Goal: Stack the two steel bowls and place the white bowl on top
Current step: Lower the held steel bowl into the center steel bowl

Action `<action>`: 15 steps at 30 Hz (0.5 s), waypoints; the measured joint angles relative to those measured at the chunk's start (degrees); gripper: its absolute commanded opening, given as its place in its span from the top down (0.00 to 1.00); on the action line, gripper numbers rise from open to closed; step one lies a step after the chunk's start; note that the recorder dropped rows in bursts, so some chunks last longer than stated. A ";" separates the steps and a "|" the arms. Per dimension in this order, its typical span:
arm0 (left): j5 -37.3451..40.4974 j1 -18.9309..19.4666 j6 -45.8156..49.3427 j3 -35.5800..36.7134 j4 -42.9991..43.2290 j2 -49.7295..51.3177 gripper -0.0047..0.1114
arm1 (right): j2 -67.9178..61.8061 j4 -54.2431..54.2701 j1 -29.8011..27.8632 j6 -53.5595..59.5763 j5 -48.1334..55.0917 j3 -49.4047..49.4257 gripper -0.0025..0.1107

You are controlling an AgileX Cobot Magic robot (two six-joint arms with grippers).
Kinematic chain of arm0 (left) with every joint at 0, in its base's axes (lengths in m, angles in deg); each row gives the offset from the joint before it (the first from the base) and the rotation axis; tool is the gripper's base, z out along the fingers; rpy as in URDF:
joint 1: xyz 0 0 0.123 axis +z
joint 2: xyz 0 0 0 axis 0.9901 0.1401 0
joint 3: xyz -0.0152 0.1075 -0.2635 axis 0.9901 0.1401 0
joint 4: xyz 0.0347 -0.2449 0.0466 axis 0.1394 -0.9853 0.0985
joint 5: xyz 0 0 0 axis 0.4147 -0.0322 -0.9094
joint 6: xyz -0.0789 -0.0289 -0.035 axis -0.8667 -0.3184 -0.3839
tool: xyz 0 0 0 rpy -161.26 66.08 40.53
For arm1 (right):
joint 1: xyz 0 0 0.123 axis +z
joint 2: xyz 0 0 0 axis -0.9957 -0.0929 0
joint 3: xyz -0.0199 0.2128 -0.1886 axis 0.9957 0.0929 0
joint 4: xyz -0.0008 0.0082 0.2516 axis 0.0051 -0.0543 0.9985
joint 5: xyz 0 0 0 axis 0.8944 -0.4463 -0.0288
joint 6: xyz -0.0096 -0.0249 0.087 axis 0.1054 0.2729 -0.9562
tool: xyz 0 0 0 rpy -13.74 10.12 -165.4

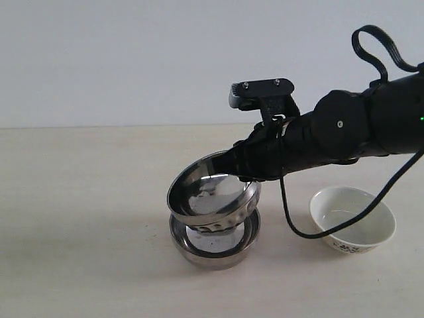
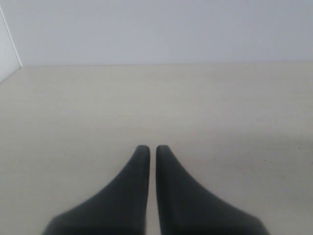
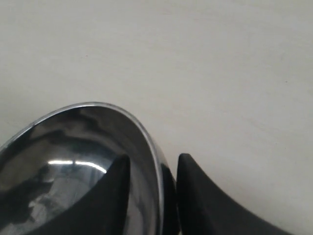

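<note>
Right arm [image 1: 371, 119] stretched toward middle, tilted down; right fingers [image 3: 205, 196] gripping; left fingers [image 2: 127, 196] closed together.

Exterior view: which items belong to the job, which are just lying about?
Job: upper steel bowl, gripped by right end effector; lower steel bowl; white bowl.
Not job: table; black cable; idle left end effector.

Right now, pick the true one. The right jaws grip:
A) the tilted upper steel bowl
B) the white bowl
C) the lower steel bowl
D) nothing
A: the right jaws straddle the rim of the tilted upper steel bowl, one inside, one outside; the white bowl sits apart.
</note>
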 measured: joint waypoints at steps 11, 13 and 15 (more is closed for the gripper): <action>0.00 0.00 0.00 0.00 0.00 0.00 0.92 | 0.00 -0.47 0.00 0.00 -3.18 4.09 0.98; 0.00 0.00 0.00 0.00 0.00 0.00 0.92 | 0.00 -0.47 0.00 0.00 -3.69 4.20 0.98; 0.00 0.00 0.00 0.00 0.00 0.00 0.92 | 0.00 -0.47 0.00 -0.45 -4.58 4.20 0.98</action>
